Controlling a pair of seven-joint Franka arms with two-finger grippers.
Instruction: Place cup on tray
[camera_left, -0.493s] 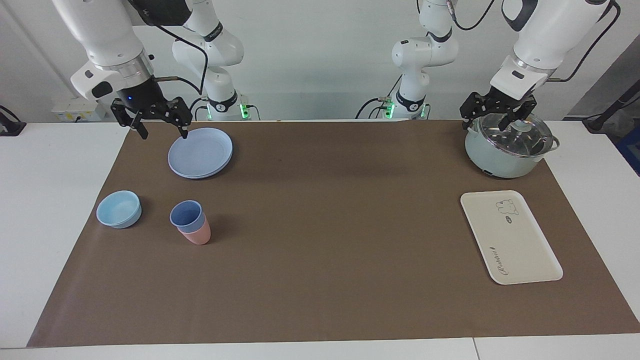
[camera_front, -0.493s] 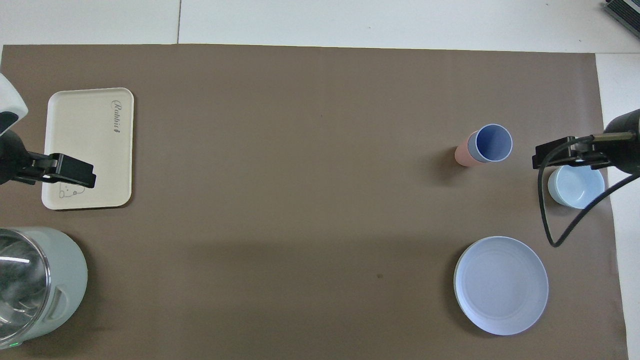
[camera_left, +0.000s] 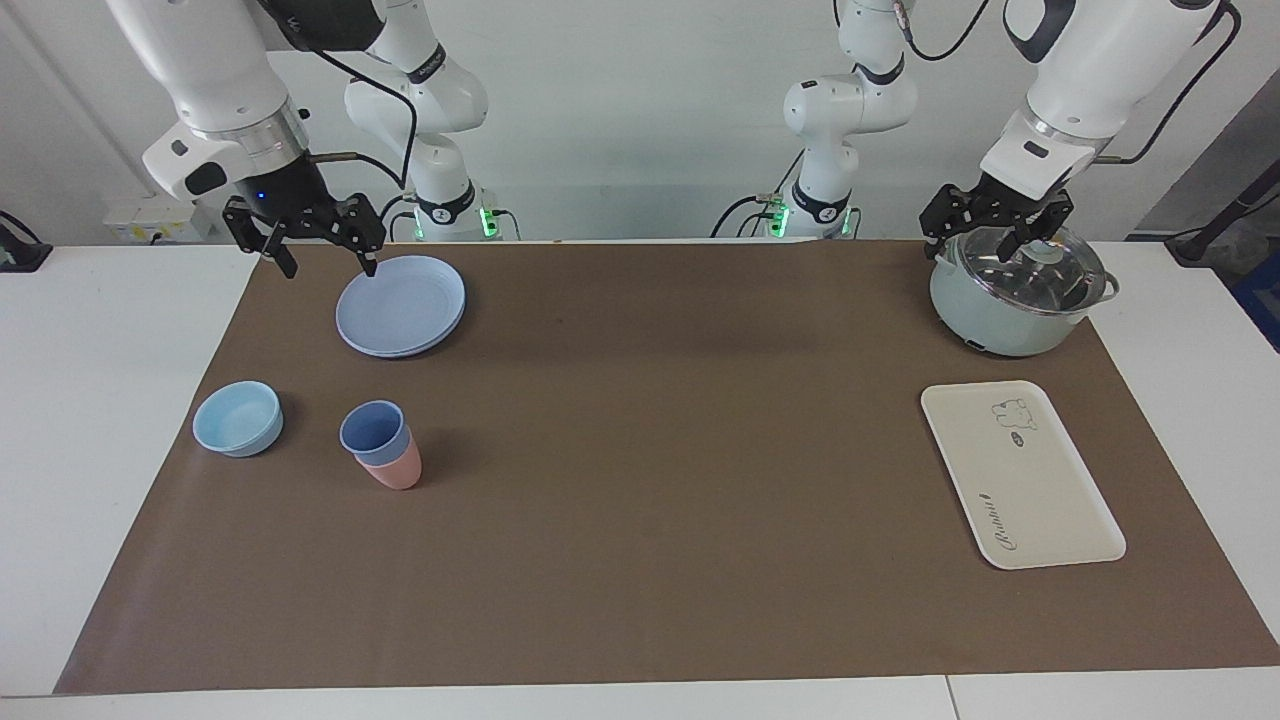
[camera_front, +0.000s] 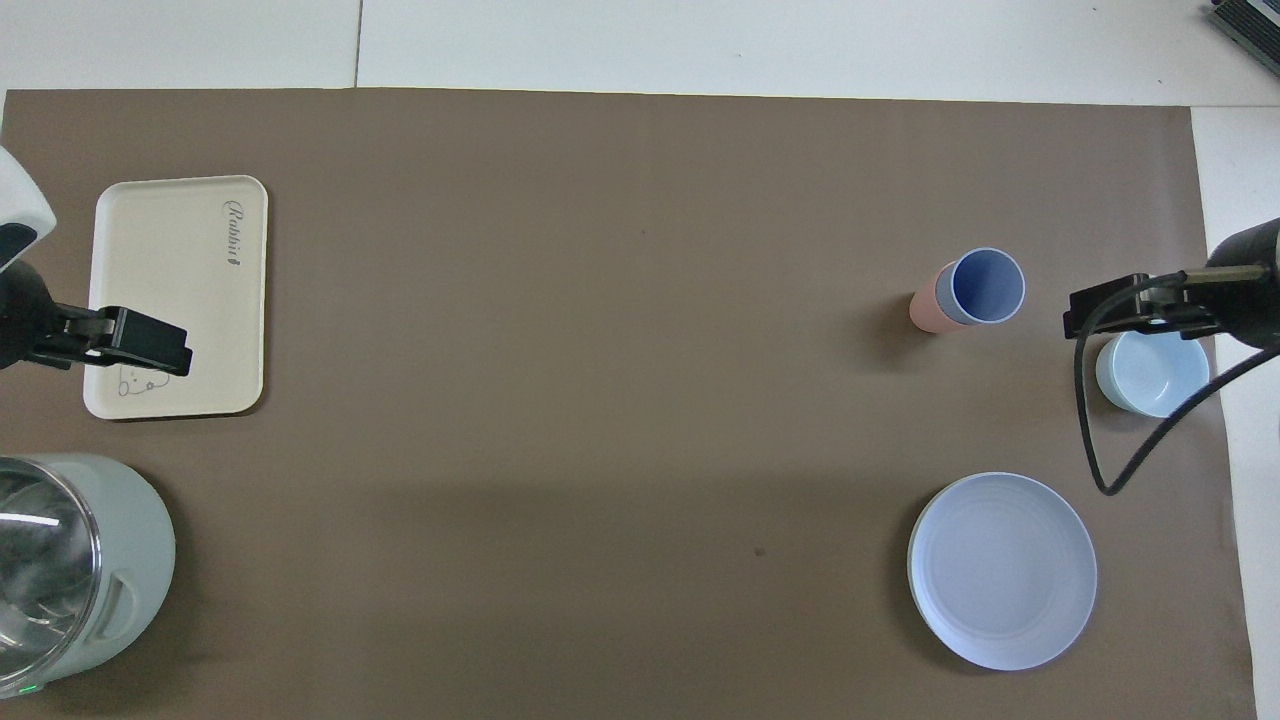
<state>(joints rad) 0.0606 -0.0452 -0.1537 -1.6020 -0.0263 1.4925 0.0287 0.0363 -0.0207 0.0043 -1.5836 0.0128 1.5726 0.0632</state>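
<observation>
Pretty bright, even light from overhead, both views sharp. Soft shadows beside the cup (camera_left: 374, 431) and plate (camera_left: 401, 305); glare on the pot's glass lid (camera_left: 1036, 260).

Pink cup (camera_left: 397, 470), light-blue bowl (camera_left: 238, 418), blue plate (camera_left: 401, 305), glass-lidded pot (camera_left: 1015, 290), brown mat (camera_left: 660, 500).

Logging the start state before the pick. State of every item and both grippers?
blue cup: upright, nested in the pink cup, not on the tray
pink cup: upright, holds the blue cup
tray: flat, nothing on it
light-blue bowl: upright, empty
blue plate: flat, empty
pot: glass lid on
right gripper: open, raised, holds nothing
left gripper: open, over the tray, holds nothing
</observation>
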